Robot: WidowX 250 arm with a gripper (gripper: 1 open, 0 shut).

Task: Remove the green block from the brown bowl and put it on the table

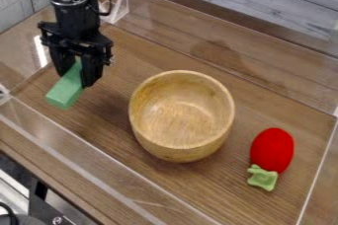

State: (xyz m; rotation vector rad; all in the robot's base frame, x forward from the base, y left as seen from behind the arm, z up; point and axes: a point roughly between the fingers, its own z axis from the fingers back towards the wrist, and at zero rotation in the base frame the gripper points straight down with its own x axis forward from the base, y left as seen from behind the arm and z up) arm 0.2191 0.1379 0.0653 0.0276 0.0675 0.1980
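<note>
The green block point(63, 89) hangs tilted at the left, low over the wooden table point(251, 71), its upper end pinched between the black fingers. My gripper point(77, 71) points straight down and is shut on the block. Whether the block's lower corner touches the table I cannot tell. The brown bowl point(181, 113) stands to the right of the gripper, near the middle, with nothing inside it.
A red strawberry toy point(271, 152) with a green stem lies at the right, near the front. Clear plastic walls point(79, 155) run along the front and left edges of the table. A grey plank wall rises behind.
</note>
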